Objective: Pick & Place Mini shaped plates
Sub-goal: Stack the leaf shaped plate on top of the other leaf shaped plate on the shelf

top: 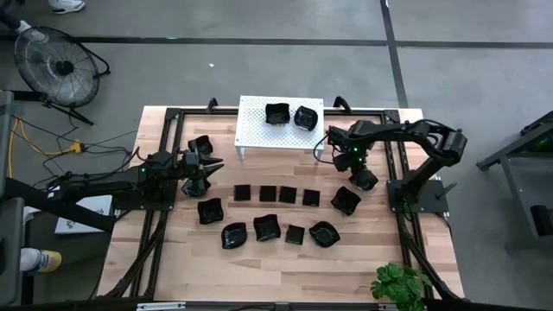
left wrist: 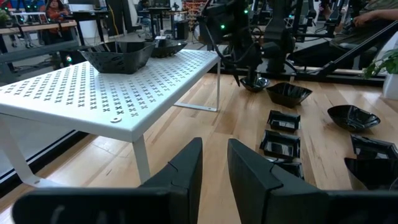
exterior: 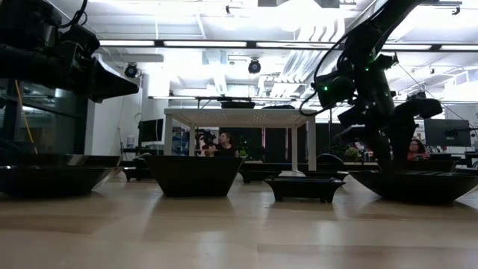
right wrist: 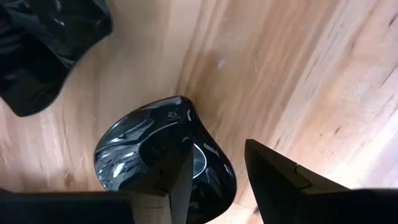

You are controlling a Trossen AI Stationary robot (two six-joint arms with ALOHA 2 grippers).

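Observation:
Several glossy black mini shaped plates lie on the wooden table: a row of small squares [top: 267, 193] and wavy-rimmed ones [top: 266, 227] nearer the front. Two more [top: 276, 113] sit on the white perforated stand [top: 259, 130]. My right gripper [right wrist: 217, 180] points down, open, just over a rounded plate [right wrist: 143, 149] at the table's right, near another plate [top: 346, 200]. My left gripper [left wrist: 214, 168] waits level at the table's left [top: 214, 164], its fingers a narrow gap apart with nothing between them. My right gripper comes from above over the rounded plate's rim [right wrist: 214, 155]. One finger [right wrist: 180, 180] stands over the plate's hollow and the other [right wrist: 273, 174] outside the rim. I cannot tell whether a finger touches it. The plate rests flat on the table.
Two plates [top: 200, 145] lie close beside my left arm. The stand's legs [left wrist: 142, 163] stand on the table's far middle. Black frame rails [top: 406, 242] run along the table's sides. A potted plant [top: 399, 283] sits at the near right corner.

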